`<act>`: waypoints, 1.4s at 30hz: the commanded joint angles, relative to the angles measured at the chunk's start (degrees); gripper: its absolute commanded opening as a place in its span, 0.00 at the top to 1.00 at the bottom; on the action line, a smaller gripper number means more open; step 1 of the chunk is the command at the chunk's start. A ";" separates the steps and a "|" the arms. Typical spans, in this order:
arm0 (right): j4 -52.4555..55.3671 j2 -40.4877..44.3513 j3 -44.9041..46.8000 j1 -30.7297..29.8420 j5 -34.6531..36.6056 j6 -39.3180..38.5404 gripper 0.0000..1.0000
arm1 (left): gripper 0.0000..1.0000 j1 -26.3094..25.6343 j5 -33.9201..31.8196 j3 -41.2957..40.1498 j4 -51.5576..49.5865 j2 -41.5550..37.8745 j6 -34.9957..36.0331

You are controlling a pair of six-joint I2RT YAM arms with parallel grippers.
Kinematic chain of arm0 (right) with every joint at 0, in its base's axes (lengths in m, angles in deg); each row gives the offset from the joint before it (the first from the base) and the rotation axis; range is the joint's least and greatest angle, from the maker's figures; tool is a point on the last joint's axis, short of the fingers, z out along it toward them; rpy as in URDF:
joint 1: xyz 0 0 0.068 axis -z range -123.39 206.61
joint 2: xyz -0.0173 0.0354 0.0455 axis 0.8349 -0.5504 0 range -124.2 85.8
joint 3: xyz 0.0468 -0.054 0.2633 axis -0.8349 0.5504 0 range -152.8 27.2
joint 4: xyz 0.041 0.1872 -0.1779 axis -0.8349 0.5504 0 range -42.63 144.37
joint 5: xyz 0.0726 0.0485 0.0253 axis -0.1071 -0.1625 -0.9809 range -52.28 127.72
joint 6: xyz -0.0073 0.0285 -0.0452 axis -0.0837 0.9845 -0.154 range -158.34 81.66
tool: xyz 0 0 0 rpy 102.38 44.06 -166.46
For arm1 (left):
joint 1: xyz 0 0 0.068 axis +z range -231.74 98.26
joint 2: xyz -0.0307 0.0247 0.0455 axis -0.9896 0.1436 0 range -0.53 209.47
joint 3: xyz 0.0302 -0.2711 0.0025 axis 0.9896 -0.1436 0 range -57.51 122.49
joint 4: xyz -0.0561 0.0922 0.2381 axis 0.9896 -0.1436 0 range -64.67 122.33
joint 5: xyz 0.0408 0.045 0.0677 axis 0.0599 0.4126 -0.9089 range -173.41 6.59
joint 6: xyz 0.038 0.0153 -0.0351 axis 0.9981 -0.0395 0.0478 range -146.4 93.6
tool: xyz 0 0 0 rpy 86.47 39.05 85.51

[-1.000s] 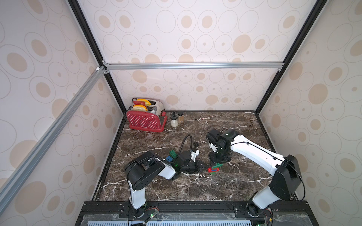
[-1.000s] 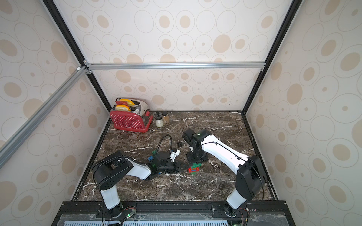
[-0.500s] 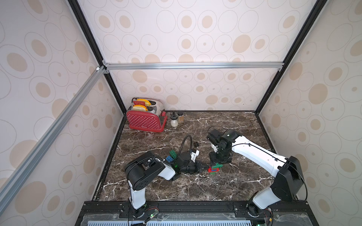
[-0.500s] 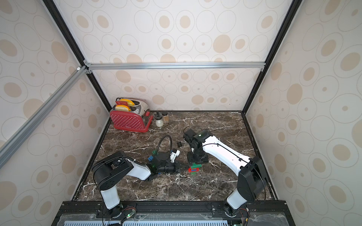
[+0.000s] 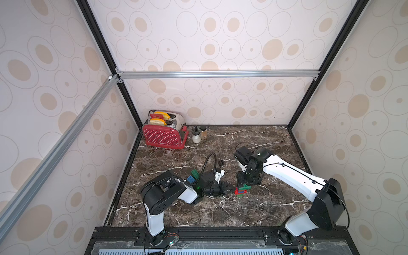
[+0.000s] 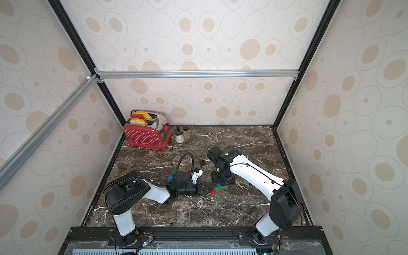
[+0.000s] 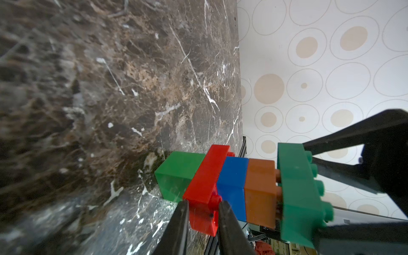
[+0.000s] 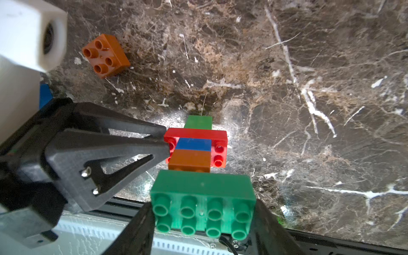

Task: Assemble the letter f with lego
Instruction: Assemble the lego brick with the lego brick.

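Red brick [image 7: 205, 174] in stack [image 5: 242, 189] is being clamped by left gripper [image 7: 203, 206]; right gripper [image 8: 203, 220] is gripping top green brick [image 8: 202, 185]; black brick [image 5: 220, 163] lying at stack's 11 o'clock.

I count nine bricks in sight. Five are stacked: one green square brick [image 8: 198, 122], one red oblong brick [image 8: 196, 133], one stacked blue brick [image 8: 193, 144], one stacked orange brick [image 8: 189, 160] and one green oblong brick [image 8: 203, 185]. Four lie loose on the counter [image 5: 220, 212]: one loose orange brick [image 8: 106, 56], one loose green brick [image 5: 194, 173], one loose blue brick [image 5: 191, 179] and one black brick [image 5: 220, 163]. So three green, two blue, two orange, one red, one black. Also one toaster [image 5: 163, 138] holding two toast slices [image 5: 161, 114], two small jars [image 5: 195, 135], and two robot arms [image 5: 291, 176].
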 commanded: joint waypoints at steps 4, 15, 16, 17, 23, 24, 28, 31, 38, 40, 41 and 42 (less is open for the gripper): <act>1.02 -2.98 5.49 0.22 2.59 -1.33 0.40 | 0.74 -0.63 -1.05 -0.82 -0.53 0.82 -0.69; 0.84 -2.67 5.55 0.33 4.16 -3.92 0.39 | 0.75 -0.65 -1.77 -1.36 0.18 1.28 -1.15; 0.89 -2.65 5.51 0.33 4.25 -3.98 0.39 | 0.75 -0.58 -1.79 -1.51 0.18 1.21 -1.13; 1.05 -2.82 5.49 0.47 4.47 -4.05 0.39 | 0.75 -0.61 -1.79 -1.44 0.18 1.24 -1.14; 1.91 -2.42 5.15 0.97 5.20 -2.63 0.39 | 0.75 -0.62 -2.06 -1.86 0.27 1.33 -1.28; 2.04 -2.32 5.04 1.12 5.23 -2.30 0.39 | 0.75 -0.61 -2.05 -1.95 0.35 1.37 -1.41; 2.21 -2.29 4.82 1.55 4.58 -1.88 0.39 | 0.75 -0.60 -2.05 -1.88 0.44 1.43 -1.37; 2.13 -2.24 4.84 1.49 4.30 -1.95 0.39 | 0.75 -0.61 -1.97 -1.96 0.62 1.48 -1.45; 1.87 -2.71 5.44 1.86 3.92 -2.50 0.39 | 0.75 -0.69 -1.97 -2.13 0.75 1.34 -1.44; 1.87 -3.41 5.40 1.87 3.77 -3.05 0.39 | 0.75 -0.62 -1.94 -2.10 0.71 1.32 -1.48; 1.89 -3.62 5.32 1.83 3.89 -3.18 0.39 | 0.75 -0.68 -1.92 -2.10 0.73 1.35 -1.49; 1.79 -3.83 5.40 1.85 3.97 -3.37 0.39 | 0.75 -0.62 -1.97 -2.09 0.71 1.33 -1.44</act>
